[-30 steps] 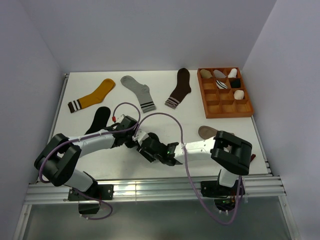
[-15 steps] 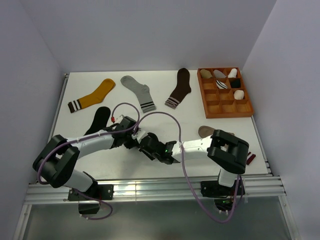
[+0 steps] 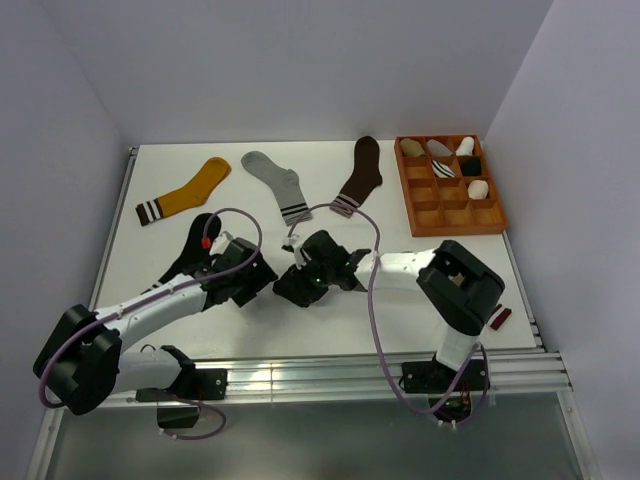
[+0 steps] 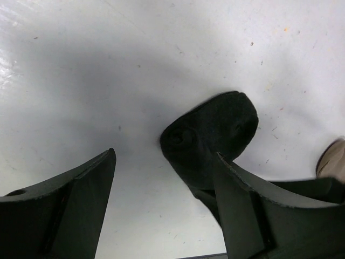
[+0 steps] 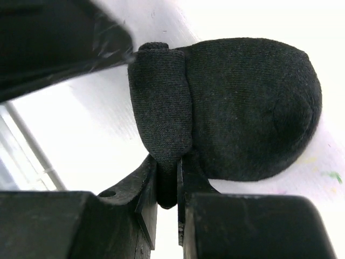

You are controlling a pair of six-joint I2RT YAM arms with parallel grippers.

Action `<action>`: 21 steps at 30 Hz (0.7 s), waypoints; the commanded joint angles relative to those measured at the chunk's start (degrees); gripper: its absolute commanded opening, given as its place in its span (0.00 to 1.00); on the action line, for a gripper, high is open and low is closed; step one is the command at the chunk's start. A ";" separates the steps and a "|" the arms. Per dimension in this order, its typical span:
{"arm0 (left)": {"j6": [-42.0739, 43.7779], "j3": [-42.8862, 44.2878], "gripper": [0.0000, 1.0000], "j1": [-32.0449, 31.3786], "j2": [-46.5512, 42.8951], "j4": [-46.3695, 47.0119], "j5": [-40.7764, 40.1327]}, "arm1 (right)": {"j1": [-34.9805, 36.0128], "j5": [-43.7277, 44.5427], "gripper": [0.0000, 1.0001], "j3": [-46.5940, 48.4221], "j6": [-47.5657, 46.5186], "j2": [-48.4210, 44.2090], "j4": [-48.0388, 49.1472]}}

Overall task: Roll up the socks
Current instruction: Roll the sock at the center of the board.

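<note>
A plain black sock point(image 5: 242, 108), rolled into a bundle, lies on the white table. My right gripper point(image 5: 167, 167) is shut on a fold of it. In the left wrist view the same bundle point(image 4: 215, 135) sits just ahead of the right-hand finger of my left gripper point(image 4: 164, 159), which stands open with only bare table between its fingers. From above, both grippers meet at the table's middle, left gripper point(image 3: 260, 281) beside right gripper point(image 3: 298, 284). Another black sock point(image 3: 197, 243) lies flat, partly under the left arm. A maroon cuff point(image 3: 500, 318) peeks out behind the right arm.
At the back lie a mustard sock point(image 3: 185, 192), a light grey sock point(image 3: 278, 185) and a dark brown sock point(image 3: 360, 175). A wooden divided tray point(image 3: 412, 195) at the back right holds several rolled socks. Purple cables loop over both arms.
My left gripper has opened and drawn back to the left. My right gripper has closed on the rolled black sock, and its arm has swung toward the table's middle.
</note>
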 commanded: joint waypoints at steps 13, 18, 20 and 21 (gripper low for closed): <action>-1.71 -2.90 0.73 -2.82 1.33 7.35 3.49 | -12.17 -33.36 0.00 3.99 12.74 15.90 -0.43; -1.98 -2.72 0.70 -2.92 4.75 8.49 3.58 | -13.14 -33.98 0.00 4.87 13.71 18.11 -1.57; -2.07 -2.55 0.69 -2.92 6.42 9.02 3.58 | -13.40 -34.60 0.00 5.05 14.15 18.81 -1.31; -2.07 -2.46 0.68 -2.92 6.86 9.28 3.49 | -13.49 -34.42 0.00 5.05 14.41 18.90 -1.22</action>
